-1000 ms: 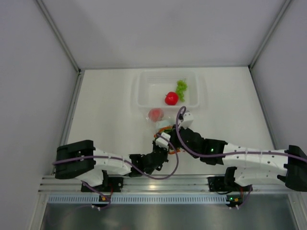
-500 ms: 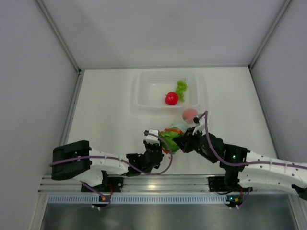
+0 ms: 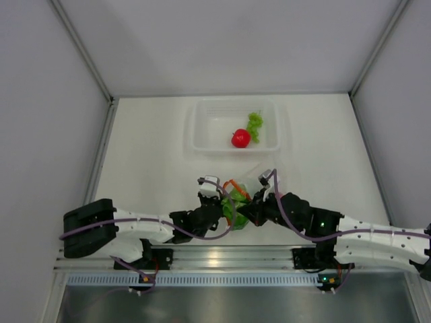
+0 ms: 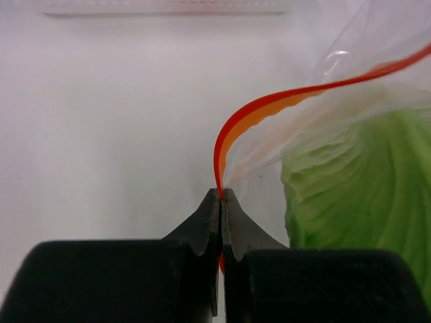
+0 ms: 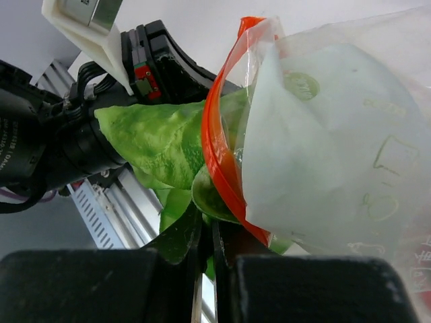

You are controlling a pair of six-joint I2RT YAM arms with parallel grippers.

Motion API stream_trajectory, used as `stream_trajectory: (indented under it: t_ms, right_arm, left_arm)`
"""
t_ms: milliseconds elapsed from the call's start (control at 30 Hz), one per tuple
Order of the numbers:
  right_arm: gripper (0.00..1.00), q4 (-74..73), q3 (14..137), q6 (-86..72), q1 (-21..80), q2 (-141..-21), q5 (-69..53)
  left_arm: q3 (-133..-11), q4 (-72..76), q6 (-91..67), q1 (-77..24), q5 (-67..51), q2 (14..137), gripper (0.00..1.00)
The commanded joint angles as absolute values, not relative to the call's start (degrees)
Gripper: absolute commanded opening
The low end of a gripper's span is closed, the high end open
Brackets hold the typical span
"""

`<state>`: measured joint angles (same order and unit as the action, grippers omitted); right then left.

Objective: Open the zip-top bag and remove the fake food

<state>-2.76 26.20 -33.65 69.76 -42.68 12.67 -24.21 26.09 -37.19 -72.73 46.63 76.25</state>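
tray (image 3: 215, 124): clear and rigid, at the far middle of the counter (image 3: 148, 155); it holds a red tomato (image 3: 241, 138) and a green grape bunch (image 3: 254, 122), close together.
bag (image 5: 323, 161): clear and crinkly, held between both pincers near the arm bases, well apart from the tray; an orange-red zip strip (image 4: 269, 108) curves around its mouth.
bag contents: green lettuce (image 5: 158, 138), part inside the plastic, part poking out past the strip.
left pincer (image 4: 221, 202): closed, pinching one end of the zip strip.
right pincer (image 5: 207, 232): closed on the bag's rim just beside the strip, with a lettuce leaf against it.
writing: a faint round mark and outline shapes printed on the bag, too pale to read.
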Motion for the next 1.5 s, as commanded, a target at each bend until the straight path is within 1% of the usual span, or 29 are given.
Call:
stream_trajectory:
  t_ms: [0,33,67,267,400,500,600,667,700,800,833,933,967,1033,1067,1233,1300,1467]
  right_arm:
    - [0.0,8.86,25.67,-30.15,71.19,-42.63,5.8]
    - [0.0,10.36,25.06,-29.1,71.19,-42.8,6.32]
    - [0.0,10.46,25.14,-29.09,71.19,-42.98,9.46]
    - [0.0,10.55,26.98,-33.39,70.49,-45.0,19.58]
    - [0.0,11.07,29.18,-35.07,69.79,-46.57,24.17]
    - [0.0,11.95,31.54,-37.43,68.47,-49.47,24.79]
    - [0.0,14.22,33.83,-38.58,67.42,-53.95,22.51]
    - [0.0,16.42,34.54,-39.63,67.24,-57.11,20.4]
    - [0.0,19.05,34.8,-40.68,67.06,-58.17,19.52]
    - [0.0,25.89,34.98,-43.23,66.36,-61.95,14.78]
    - [0.0,27.67,34.98,-44.2,65.92,-63.01,11.55]
    - [0.0,35.3,34.19,-48.42,63.64,-66.88,5.39]
    - [0.0,36.9,33.93,-49.47,63.2,-68.28,4.23]
    - [0.0,38.4,33.14,-51.94,61.53,-68.9,2.21]
    - [0.0,38.15,32.87,-52.38,61.09,-68.82,1.94]
    - [0.0,31.31,31.55,-54.32,57.92,-66.8,2.72]
    - [0.0,26.22,31.29,-53.44,57.13,-66.45,3.86]
    - [0.0,25.14,25.6,-54.4,55.99,-66.8,5.45]
  left_arm:
    - [-24.43,29.96,-34.64,-72.33,39.66,73.66,0.0]
    - [-24.09,31.45,-33.76,-72.33,37.46,72.78,0.0]
    - [-23.65,33.9,-32.1,-72.25,32.66,72.43,0.0]
    - [-21.1,40.85,-28.66,-72.51,20.77,69.88,0.0]
    - [-18.91,45.77,-26.81,-72.51,13.91,68.82,0.0]
    - [-18.02,46.23,-25.93,-72.51,12.22,66.2,0.0]
    - [-17.05,46.06,-24.61,-72.6,14.23,63.12,0.0]
    - [-16.79,42.38,-23.82,-72.6,18.26,59.16,0.0]
    - [-17.22,37.32,-23.3,-72.6,21.07,56.54,0.0]
    - [-20.56,28.6,-21.63,-72.6,25.3,52.4,0.0]
    - [-21.35,23.78,-21.36,-72.6,28.36,51.34,0.0]
    - [-24.16,16.63,-20.83,-72.6,34.51,47.65,0.0]
    - [-25.91,11.39,-20.74,-72.6,36.19,46.85,0.0]
    - [-27.76,5.83,-21.27,-72.6,39.19,45.27,0.0]
    - [-29.43,0.67,-21.62,-72.6,42.59,44.92,0.0]
    - [-33.04,-12.38,-26.7,-72.6,49.21,47.98,0.0]
    - [-33.74,-13.62,-28.03,-72.6,48.7,50.78,0.0]
    - [-36.56,-13.8,-28.92,-72.95,47.02,59.31,0.0]
